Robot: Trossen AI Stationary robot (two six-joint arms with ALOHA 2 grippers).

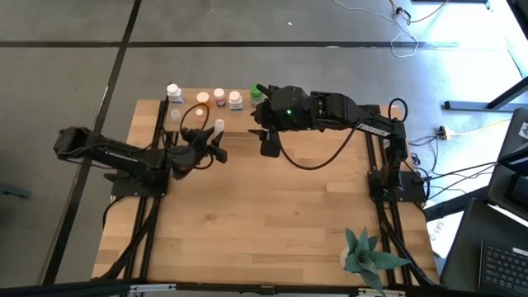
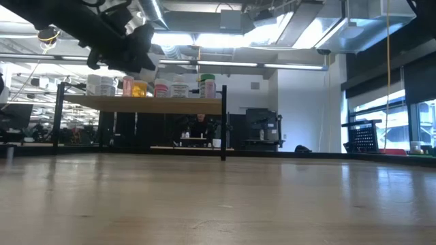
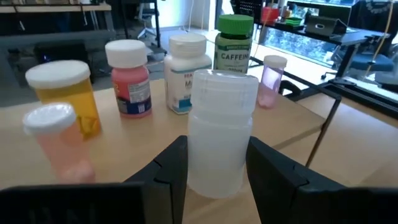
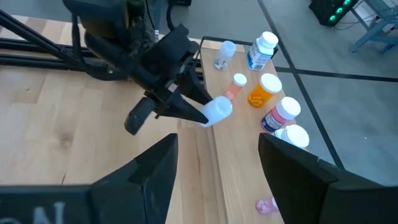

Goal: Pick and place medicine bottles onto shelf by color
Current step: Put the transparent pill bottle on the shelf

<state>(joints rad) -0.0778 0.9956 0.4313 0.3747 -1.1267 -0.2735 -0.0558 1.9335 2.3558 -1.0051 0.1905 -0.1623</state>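
The left tool grips a clear bottle just left of centre in the upper high view, at the shelf edge. Other bottles stand in a row on the shelf at top centre. The right tool hangs open beside it, over the desk.

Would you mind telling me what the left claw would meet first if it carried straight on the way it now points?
Probably the white bottle on the shelf, directly beyond the clear bottle the left claw holds; the green-capped bottle stands beside it. Depth is uncertain.
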